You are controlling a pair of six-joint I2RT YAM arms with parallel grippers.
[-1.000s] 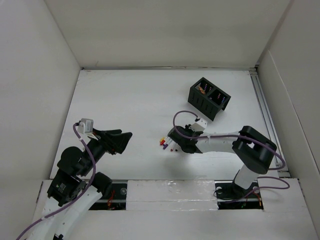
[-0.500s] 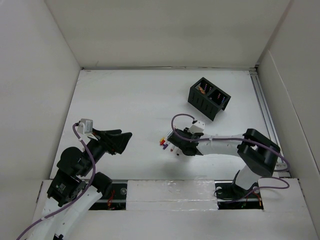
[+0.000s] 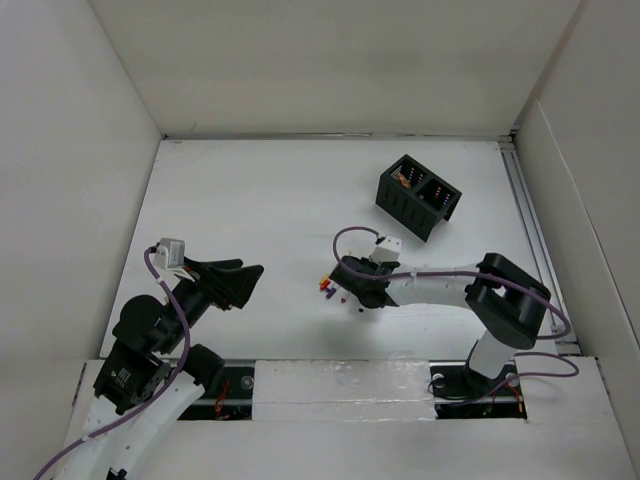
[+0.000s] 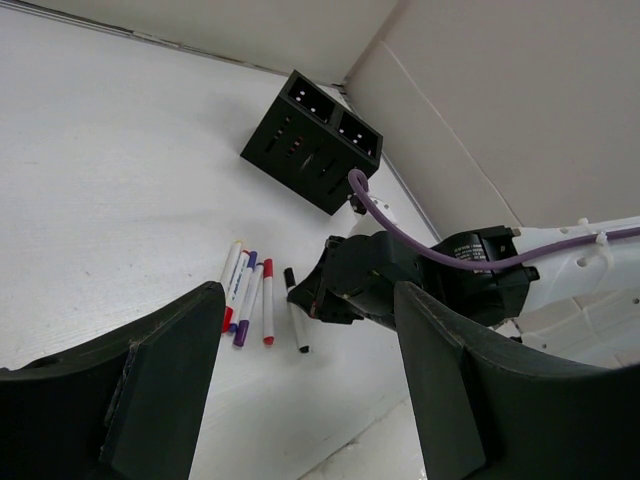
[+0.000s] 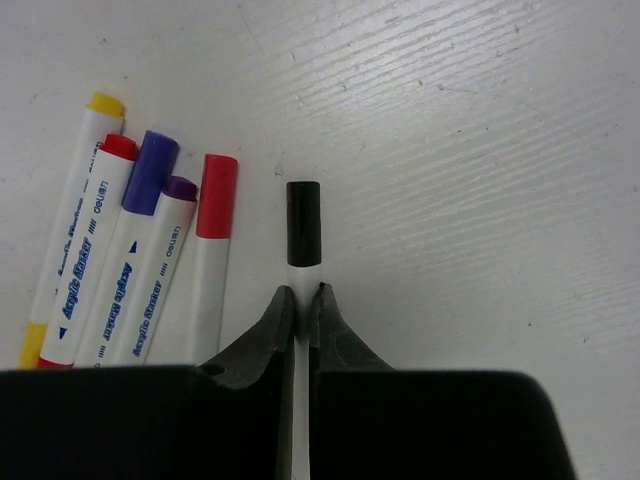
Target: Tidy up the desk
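While right tool pinches black-capped marker on desk, left tool gapes empty; organizer contents unclear.

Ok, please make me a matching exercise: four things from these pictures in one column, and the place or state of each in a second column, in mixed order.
Things
1. black-capped marker
2. red-capped marker
3. black box
4. left tool

Places or states
A. open, holding nothing
B. standing on the far right part of the desk
C. pinched in the right tool
D. lying free, next to the pinched marker

Pairs: 1-C, 2-D, 3-B, 4-A
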